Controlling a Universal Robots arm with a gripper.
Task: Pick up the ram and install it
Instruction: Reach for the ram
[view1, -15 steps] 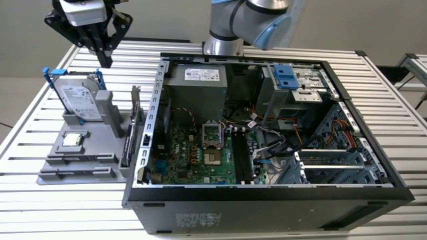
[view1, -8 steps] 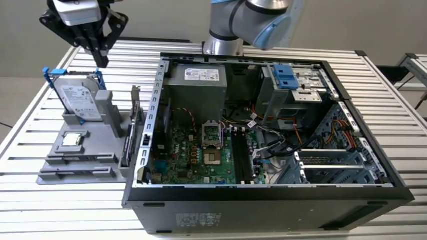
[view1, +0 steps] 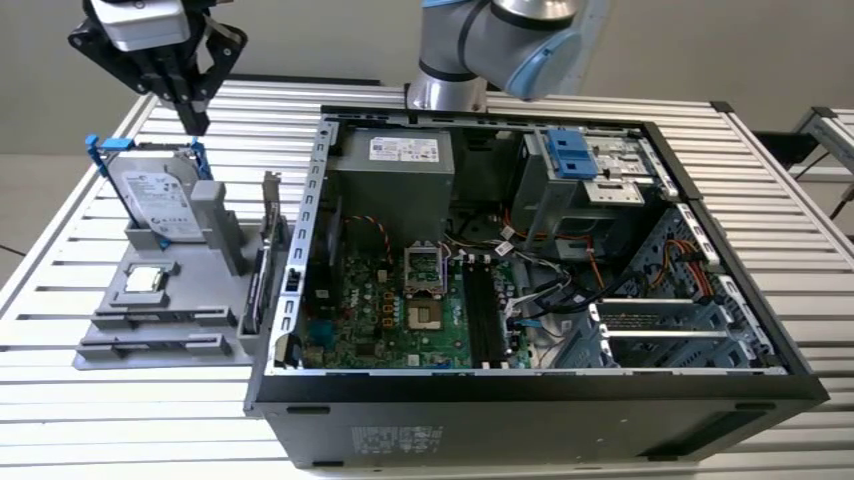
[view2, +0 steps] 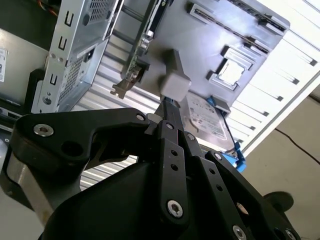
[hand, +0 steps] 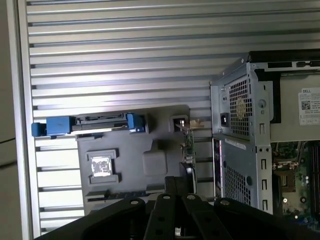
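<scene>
In the exterior view the gripper (view1: 198, 121) hangs above the back edge of the grey fixture (view1: 194, 295), its fingers pressed together with nothing between them. The hard drive (view1: 158, 200) stands upright in a blue-handled frame at the back of the fixture, just beside the gripper's tips. The processor (view1: 144, 280) sits in a pocket near the fixture's middle. The ram (view1: 155, 318) looks to be the dark narrow strip lying in a long holder at the fixture's front, well apart from the gripper. A card with a metal bracket (view1: 267, 255) stands on edge along the side of the fixture that faces the open computer case (view1: 534, 390). Fixture and case both rest on the slatted counter (view1: 54, 400). In the second wrist view the gripper (view2: 169, 107) is pinched shut over the fixture (view2: 200, 55), with the hard drive (view2: 205, 122) and processor (view2: 232, 72) on it. In the first wrist view the closed gripper (hand: 176, 182) reaches over the fixture (hand: 130, 130), which carries the hard drive (hand: 97, 124) and processor (hand: 101, 166), with the card (hand: 189, 145) at its case-side edge.
</scene>
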